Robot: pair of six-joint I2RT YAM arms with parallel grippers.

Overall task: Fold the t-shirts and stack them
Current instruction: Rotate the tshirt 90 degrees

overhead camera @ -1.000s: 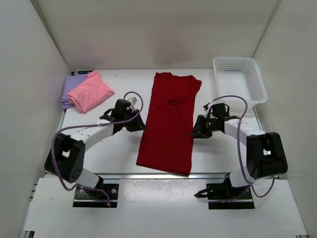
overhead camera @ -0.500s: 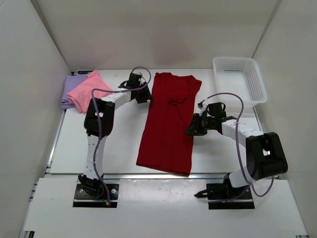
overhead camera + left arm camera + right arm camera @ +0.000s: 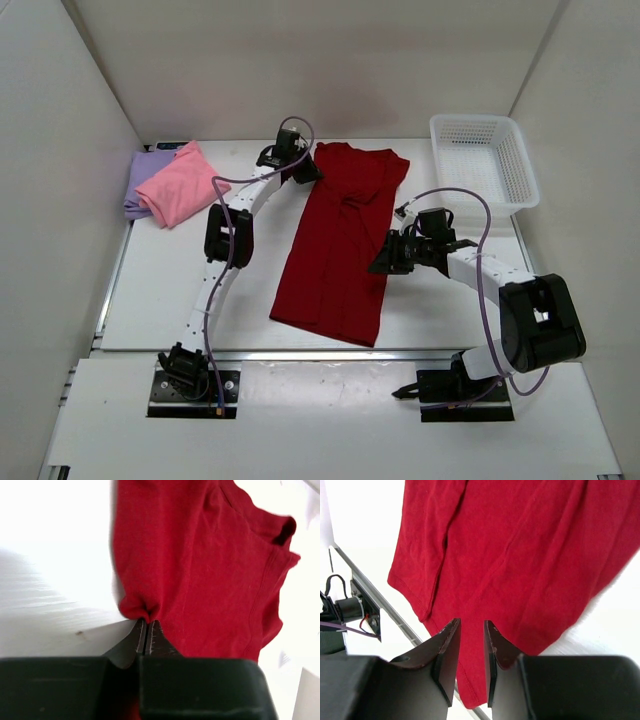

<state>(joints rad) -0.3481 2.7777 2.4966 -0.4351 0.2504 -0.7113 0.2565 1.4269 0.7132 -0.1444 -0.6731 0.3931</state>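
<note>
Currently on the table (image 3: pixel 170 290): three shirts, one basket, two tools.

Item 1, red shirt (image 3: pixel 340 240): lies mid-table as a long narrow strip, sides folded inward, collar end toward the far wall, hem near the table's front edge, slightly slanted. The far left corner is bunched into a small pucker.

Item 2, pink shirt (image 3: pixel 182 185): folded, far left corner of the table, resting partly on item 3.

Item 3, lavender shirt (image 3: pixel 140 180): folded, under and beside the pink shirt, only its left part showing.

Item 4, basket (image 3: pixel 520 170): white lattice, far right corner, well apart from the shirts.

Left tool (image 3: pixel 146 632): arm stretched to the far side; fingers clenched together, pinching the puckered corner of the red shirt.

Right tool (image 3: pixel 471 645): at the red shirt's right edge, about halfway along the strip; fingers (image 3: pixel 447 650) parted by a narrow gap, nothing gripped between them. Red cloth shows beyond the tips; whether they touch it cannot be told.
</note>
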